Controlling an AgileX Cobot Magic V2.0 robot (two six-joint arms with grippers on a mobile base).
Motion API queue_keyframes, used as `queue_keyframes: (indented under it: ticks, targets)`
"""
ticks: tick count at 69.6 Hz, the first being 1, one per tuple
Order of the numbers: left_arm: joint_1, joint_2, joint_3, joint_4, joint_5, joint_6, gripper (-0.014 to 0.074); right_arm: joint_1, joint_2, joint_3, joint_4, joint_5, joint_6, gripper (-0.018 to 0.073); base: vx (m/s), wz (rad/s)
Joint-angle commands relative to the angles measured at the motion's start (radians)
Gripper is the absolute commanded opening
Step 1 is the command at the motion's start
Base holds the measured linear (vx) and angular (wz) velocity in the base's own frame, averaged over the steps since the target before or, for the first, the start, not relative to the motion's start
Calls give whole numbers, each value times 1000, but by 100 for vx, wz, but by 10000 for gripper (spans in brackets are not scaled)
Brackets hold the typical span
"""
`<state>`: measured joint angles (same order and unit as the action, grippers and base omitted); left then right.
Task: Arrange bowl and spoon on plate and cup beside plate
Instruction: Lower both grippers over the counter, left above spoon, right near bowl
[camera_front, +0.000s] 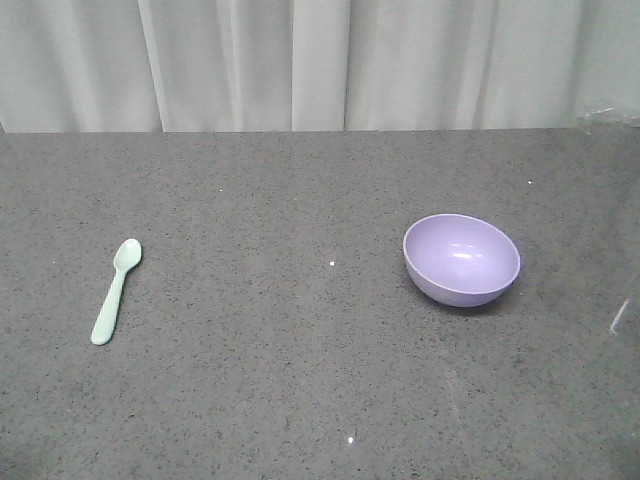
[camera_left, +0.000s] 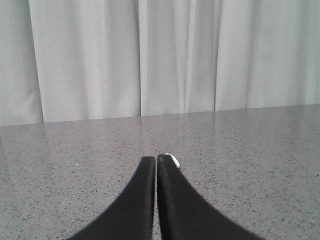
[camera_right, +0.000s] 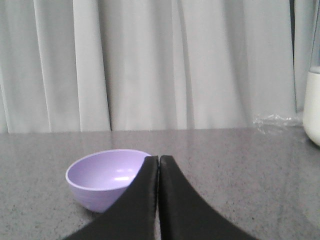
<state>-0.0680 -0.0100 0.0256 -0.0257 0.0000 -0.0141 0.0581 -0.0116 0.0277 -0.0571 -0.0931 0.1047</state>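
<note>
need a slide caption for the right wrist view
Shut right gripper above a grey speckled table, a round lavender-purple plastic bowl just left of its tips, white curtain behind.

Grey speckled counter (camera_front: 300, 400) has these two things among others sitting on it: spoon (camera_front: 116, 291) over on the left, bowl (camera_front: 461, 259) upright on the right, well apart.

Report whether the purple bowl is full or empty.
Empty. The bowl sits rim up on the table, and both the front and right wrist views show only its bare lavender inside.
</note>
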Motion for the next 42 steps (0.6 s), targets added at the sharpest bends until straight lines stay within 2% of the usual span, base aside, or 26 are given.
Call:
queue_keyframes:
  ticks: [1, 8, 19, 32, 42]
  targets:
    - [-7, -15, -14, -5, -79, -11, -6, -6, -9, 2, -6, -138, 1, -6, 0, 0]
    - [-7, -15, -40, -5, -85, -12, -6, -6, -5, -33, 0, -109, 18, -6, 0, 0]
    - [-7, 3, -174, -5, 5, -29, -6, -6, 62, -242, -11, 192, 30, -6, 0, 0]
    - [-7, 183, -438, -5, 219, -70, -6, -6, 263, -551, -41, 494, 27, -6, 0, 0]
    - [-7, 398, -672, -5, 440, -98, -6, -6, 448, -778, -37, 725, 27, -6, 0, 0]
